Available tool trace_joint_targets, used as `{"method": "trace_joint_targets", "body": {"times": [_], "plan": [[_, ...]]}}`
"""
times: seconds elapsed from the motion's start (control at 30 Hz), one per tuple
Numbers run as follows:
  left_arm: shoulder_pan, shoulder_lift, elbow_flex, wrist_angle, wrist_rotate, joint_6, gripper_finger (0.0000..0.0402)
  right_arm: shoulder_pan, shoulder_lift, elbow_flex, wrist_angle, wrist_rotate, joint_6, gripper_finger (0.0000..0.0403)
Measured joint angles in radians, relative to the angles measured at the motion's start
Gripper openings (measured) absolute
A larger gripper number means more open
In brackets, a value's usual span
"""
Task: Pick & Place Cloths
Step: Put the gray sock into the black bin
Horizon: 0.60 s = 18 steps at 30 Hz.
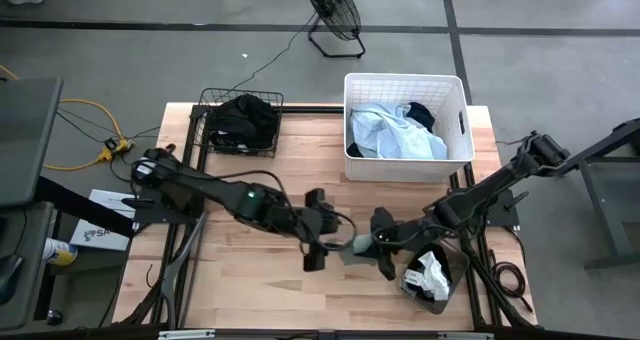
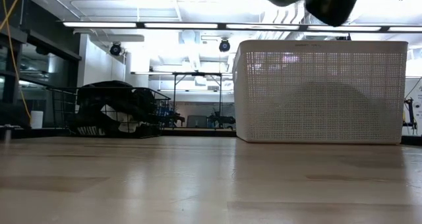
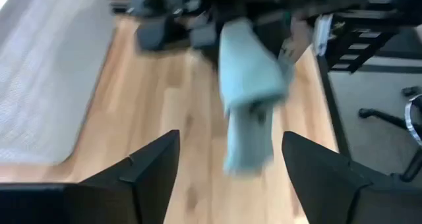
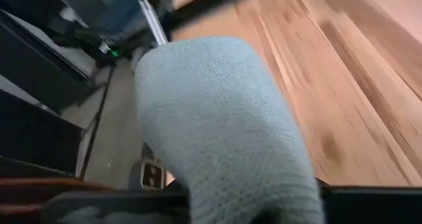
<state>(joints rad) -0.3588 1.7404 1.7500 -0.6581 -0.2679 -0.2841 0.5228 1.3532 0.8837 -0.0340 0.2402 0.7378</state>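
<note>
A sage-green sock [image 1: 357, 246] hangs above the middle of the table, near its front edge, and my right gripper [image 1: 373, 245] is shut on it. The right wrist view is filled by the sock [image 4: 217, 118]. My left gripper [image 1: 324, 232] stands just left of the sock, open, its fingers [image 3: 151, 165] on either side of the sock's free end [image 3: 247, 145] without touching it. More cloths lie in the white basket [image 1: 458, 130] and the black wire basket [image 1: 205, 115]. A black and white cloth [image 1: 430, 275] lies at the near right corner. My right gripper pinches one end of the sock [image 4: 250, 188] between its two fingers, coming from the table's right and slanting down. The rest of the sock sticks out toward my left gripper and droops, slack and clear of the table.
The white plastic basket [image 2: 320, 92] stands at the far right and holds pale blue and dark cloths [image 1: 395, 130]. The black wire basket [image 2: 112, 112], at the far left, holds black cloths [image 1: 245, 120]. Bare wood [image 1: 250, 280] lies in front of both arms.
</note>
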Motion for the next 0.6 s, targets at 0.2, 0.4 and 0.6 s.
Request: {"method": "trace_joint_targets", "body": {"times": [0.2, 0.4, 0.6], "plan": [[-0.001, -0.096, 0.000, -0.182, -0.054, -0.101, 0.0272, 0.008, -0.093, 0.000, -0.203, -0.143, 0.204, 0.0029], [-0.001, -0.154, 0.000, -0.298, -0.087, -0.166, 0.0272, 0.049, -0.172, 0.001, -0.409, -0.332, 0.410, 0.0029], [-0.001, -0.157, 0.000, -0.425, -0.086, -0.166, 0.0273, 0.128, -0.227, 0.000, -0.641, -0.470, 0.634, 0.0029]]}}
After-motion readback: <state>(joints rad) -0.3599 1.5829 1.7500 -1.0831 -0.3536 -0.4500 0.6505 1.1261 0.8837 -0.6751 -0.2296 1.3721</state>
